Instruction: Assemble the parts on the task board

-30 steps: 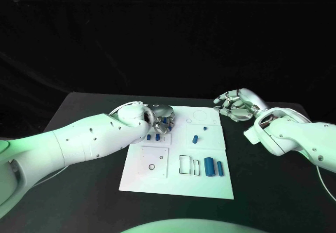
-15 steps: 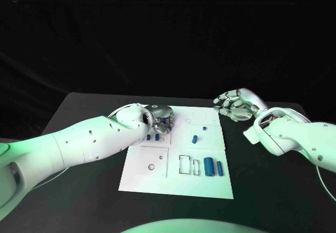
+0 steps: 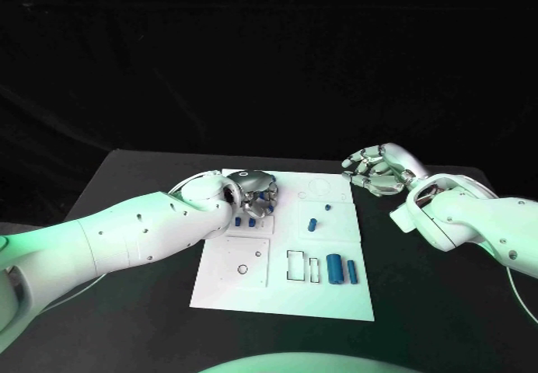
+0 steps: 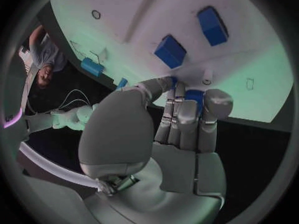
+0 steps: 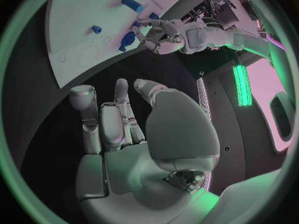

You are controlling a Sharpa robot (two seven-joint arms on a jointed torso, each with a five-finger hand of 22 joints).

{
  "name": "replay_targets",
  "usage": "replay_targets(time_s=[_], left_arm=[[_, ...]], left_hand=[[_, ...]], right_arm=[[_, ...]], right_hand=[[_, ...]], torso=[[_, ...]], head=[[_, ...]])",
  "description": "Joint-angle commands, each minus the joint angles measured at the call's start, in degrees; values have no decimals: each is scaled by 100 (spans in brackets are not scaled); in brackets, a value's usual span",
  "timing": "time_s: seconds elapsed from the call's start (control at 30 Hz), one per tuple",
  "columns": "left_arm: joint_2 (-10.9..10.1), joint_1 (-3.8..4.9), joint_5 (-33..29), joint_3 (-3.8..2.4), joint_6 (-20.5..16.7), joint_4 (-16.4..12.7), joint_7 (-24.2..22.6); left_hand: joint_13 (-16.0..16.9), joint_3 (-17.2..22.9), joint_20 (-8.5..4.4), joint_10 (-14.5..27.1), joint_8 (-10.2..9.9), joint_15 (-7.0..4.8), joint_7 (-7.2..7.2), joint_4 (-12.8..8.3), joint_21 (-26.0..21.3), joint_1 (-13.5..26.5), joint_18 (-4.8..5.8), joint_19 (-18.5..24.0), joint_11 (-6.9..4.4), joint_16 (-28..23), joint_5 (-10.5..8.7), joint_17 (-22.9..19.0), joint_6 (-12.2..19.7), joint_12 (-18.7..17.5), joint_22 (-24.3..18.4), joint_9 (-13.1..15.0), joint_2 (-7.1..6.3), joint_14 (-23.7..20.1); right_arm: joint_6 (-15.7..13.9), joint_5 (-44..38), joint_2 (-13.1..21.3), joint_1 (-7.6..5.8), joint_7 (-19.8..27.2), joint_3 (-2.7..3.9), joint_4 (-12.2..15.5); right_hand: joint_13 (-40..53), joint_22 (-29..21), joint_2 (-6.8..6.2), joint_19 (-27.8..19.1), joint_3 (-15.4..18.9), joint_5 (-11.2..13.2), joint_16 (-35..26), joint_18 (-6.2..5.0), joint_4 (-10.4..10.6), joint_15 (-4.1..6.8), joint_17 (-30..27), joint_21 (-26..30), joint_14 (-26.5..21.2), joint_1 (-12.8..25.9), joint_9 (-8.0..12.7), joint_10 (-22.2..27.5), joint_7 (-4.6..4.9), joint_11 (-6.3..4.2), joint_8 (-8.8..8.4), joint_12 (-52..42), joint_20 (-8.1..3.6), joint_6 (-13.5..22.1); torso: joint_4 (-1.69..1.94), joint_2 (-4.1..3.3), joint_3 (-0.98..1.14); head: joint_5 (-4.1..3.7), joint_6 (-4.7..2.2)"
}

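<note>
The white task board [image 3: 286, 289] lies mid-table. My left hand [image 3: 256, 192] hovers over its far left corner, fingers curled around a small blue part [image 4: 194, 96]; the same part [image 3: 266, 204] peeks out under the fingertips. Just below that hand two blue parts [image 3: 245, 221] stand in the board. A small blue peg [image 3: 329, 206] and a slanted blue part [image 3: 312, 223] sit in the middle. Blue cylinders [image 3: 335, 267] lie at the near right. My right hand [image 3: 377, 169] hangs off the board's far right corner, fingers [image 5: 122, 109] apart and holding nothing.
Two blue blocks [image 4: 169, 51] stand on the board [image 4: 143, 10] just nearer than my left fingers. An outlined slot [image 3: 296, 263] and a square plate with a ring [image 3: 246, 259] mark the near half. Black table [image 3: 134, 256] surrounds the board.
My left hand has barely moved with the blue part in it. The right hand has stayed put.
</note>
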State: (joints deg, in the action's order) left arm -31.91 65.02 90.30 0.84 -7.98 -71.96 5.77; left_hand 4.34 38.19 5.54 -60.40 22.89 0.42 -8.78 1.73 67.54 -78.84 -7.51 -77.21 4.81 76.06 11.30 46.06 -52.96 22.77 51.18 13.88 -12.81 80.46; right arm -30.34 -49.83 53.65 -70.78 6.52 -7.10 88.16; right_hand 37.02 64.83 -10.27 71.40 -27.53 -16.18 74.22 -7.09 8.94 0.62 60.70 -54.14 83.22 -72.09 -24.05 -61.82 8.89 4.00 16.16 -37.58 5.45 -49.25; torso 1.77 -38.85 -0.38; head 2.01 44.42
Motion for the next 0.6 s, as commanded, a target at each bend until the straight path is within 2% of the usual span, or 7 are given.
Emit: replay_targets(time_s=[0.03,0.1,0.23,0.33,0.6], left_arm=[[-81,-42,-161,-1,-8,-63,9],[-135,-41,-202,-39,-48,-133,7],[-261,-40,-258,-155,-119,-304,9],[-352,-39,-308,-223,-146,-416,22],[-578,-38,-375,-354,-190,-668,72]], left_hand=[[2,25,-9,-59,-32,-40,-10,-18,33,-5,32,-23,0,10,-13,15,-32,-25,17,1,31,5],[1,26,-10,-61,-35,-39,-10,-20,33,-5,32,-24,0,11,-13,16,-33,-30,18,1,30,5],[-2,28,-17,-76,-47,-38,-13,-30,41,-8,32,-28,2,13,-12,14,-40,-55,29,-1,22,8],[-3,29,-20,-89,-51,-38,-15,-34,42,-8,33,-29,2,14,-12,11,-48,-67,30,-2,21,10],[-6,32,-31,-109,-62,-36,-17,-42,50,-9,33,-34,4,12,-10,-4,-60,-92,42,-4,17,12]], right_arm=[[8,-47,-4,5,63,0,-1],[7,-47,-4,7,63,0,-6],[6,-46,-10,13,66,0,-20],[5,-44,-11,18,67,0,-27],[0,-41,-1,25,68,0,-41]], right_hand=[[-10,-1,-3,-2,-35,-19,-36,-58,-4,-6,-5,23,-45,44,-1,3,-9,-27,-3,22,7,-25],[-10,-1,-3,-2,-35,-19,-36,-58,-4,-6,-5,23,-45,44,-1,3,-9,-27,-3,22,7,-25],[-10,-1,-3,-2,-35,-19,-36,-58,-4,-6,-5,23,-45,44,-1,3,-9,-27,-3,22,7,-25],[-10,-1,-3,-2,-35,-19,-36,-58,-4,-6,-5,23,-45,44,-1,3,-9,-27,-3,22,7,-25],[-10,-1,-3,-2,-35,-19,-36,-58,-4,-6,-5,23,-45,44,-1,3,-9,-27,-3,22,7,-25]], torso=[[9,14,0],[13,12,-1],[7,9,-8],[5,15,-1],[11,-2,-5]], head=[[3,-14],[-1,-17],[-3,-48],[4,-53],[2,-71]])
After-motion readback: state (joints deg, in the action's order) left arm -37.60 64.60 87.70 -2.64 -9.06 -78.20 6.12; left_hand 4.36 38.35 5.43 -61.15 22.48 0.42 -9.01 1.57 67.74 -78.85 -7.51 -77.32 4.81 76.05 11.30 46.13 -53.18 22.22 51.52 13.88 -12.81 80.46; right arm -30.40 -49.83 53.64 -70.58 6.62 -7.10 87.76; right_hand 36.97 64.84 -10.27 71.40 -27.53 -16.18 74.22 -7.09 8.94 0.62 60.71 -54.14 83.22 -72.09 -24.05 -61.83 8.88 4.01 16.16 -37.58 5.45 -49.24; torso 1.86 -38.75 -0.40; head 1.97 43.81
